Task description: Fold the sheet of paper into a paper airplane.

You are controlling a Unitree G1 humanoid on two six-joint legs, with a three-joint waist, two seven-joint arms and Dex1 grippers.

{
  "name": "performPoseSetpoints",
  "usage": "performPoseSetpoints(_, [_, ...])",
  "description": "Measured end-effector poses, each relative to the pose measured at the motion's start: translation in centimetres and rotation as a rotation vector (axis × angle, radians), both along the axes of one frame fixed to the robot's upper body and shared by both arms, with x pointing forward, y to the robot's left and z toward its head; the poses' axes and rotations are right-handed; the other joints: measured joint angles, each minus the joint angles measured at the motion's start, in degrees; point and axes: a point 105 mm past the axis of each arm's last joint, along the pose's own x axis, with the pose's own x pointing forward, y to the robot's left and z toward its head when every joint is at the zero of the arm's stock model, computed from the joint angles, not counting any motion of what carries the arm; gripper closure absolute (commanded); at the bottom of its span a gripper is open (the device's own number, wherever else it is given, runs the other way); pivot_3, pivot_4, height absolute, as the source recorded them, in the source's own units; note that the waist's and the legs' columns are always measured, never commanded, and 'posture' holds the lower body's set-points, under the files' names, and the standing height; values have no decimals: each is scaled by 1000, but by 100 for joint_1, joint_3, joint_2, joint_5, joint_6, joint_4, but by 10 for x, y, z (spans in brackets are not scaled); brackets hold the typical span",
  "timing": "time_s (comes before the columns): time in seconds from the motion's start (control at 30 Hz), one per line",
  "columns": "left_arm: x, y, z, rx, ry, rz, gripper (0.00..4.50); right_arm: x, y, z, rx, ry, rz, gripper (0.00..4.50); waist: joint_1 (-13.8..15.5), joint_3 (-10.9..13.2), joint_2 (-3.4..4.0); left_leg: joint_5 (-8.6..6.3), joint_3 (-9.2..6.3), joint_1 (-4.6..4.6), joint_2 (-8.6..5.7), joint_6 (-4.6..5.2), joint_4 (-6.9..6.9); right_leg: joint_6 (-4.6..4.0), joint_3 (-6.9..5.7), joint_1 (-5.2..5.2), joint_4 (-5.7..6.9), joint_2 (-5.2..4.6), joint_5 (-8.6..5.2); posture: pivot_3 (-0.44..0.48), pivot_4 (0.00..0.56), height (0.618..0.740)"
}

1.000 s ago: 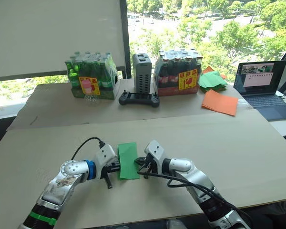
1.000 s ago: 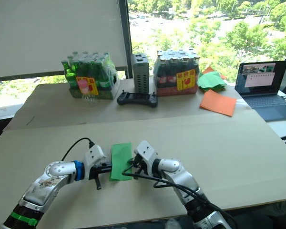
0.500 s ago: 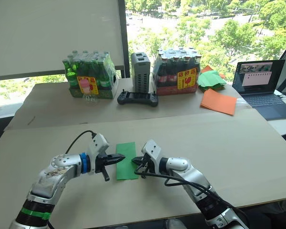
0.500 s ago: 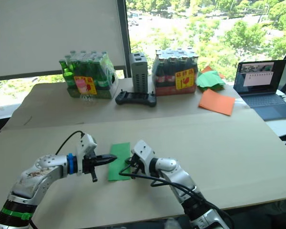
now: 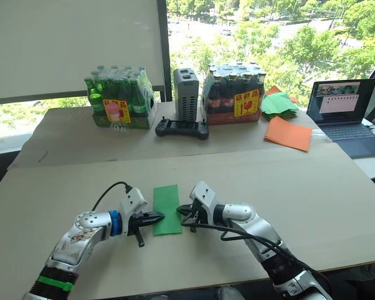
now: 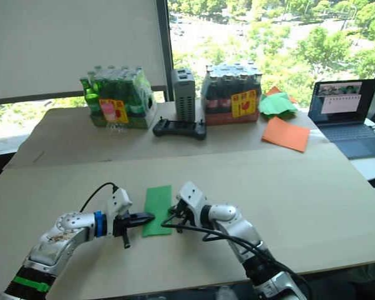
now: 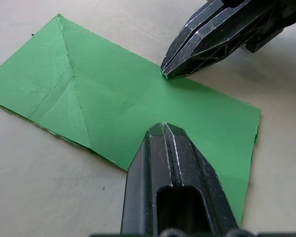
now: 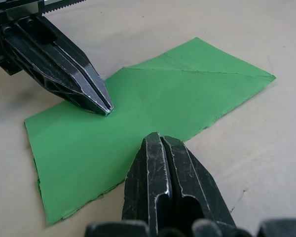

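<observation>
The sheet of paper (image 5: 167, 201), bright green with diagonal creases at its far end, lies flat as a narrow folded rectangle on the front table. My left gripper (image 5: 160, 217) is shut, and its tip rests on the sheet's near left part (image 7: 103, 106). My right gripper (image 5: 182, 210) is shut too, with its tip at the sheet's right edge (image 8: 177, 94). The two tips point at each other across the paper, a short gap apart. Nothing is pinched between either pair of fingers.
On the back table stand a pack of green bottles (image 5: 119, 100), a grey box (image 5: 187, 94), a black controller (image 5: 182, 129) and a pack of dark bottles (image 5: 233, 94). Orange sheets (image 5: 289, 134), a green paper stack (image 5: 278, 105) and a laptop (image 5: 347, 112) sit at the right.
My left arm has moved only a little, and its tip now sits on the sheet's near left part. The right gripper and the sheet have hardly moved.
</observation>
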Motion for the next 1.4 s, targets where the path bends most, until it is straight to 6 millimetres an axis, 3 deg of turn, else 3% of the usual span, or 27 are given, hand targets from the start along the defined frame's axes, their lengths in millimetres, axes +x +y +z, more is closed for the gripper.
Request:
performPoseSetpoints(0.3, [-4,-1,0,6,-2,-10,4500,13,6,-1,-9,-17,21,4475,-20,0,0,2,4,3,10,-3,0,-10,0,1,1,9,7,0,150,724])
performPoseSetpoints(0.57, [-7,-3,0,8,1,-18,4500,50,-1,6,-24,-51,-37,4475,-18,0,0,5,7,6,18,-8,0,-18,0,1,1,19,12,0,150,724])
performPoseSetpoints(0.9, [-7,-2,1,14,4,-13,4500,62,14,8,-1,-52,-26,4475,-76,0,0,5,7,5,20,-8,-1,-21,1,-3,4,20,14,0,150,724])
performPoseSetpoints(1.4, [-7,-3,3,14,-9,-10,4500,74,19,16,31,-63,-44,4475,-147,0,0,10,7,-40,19,-17,0,-23,6,-55,9,19,16,0,150,724])
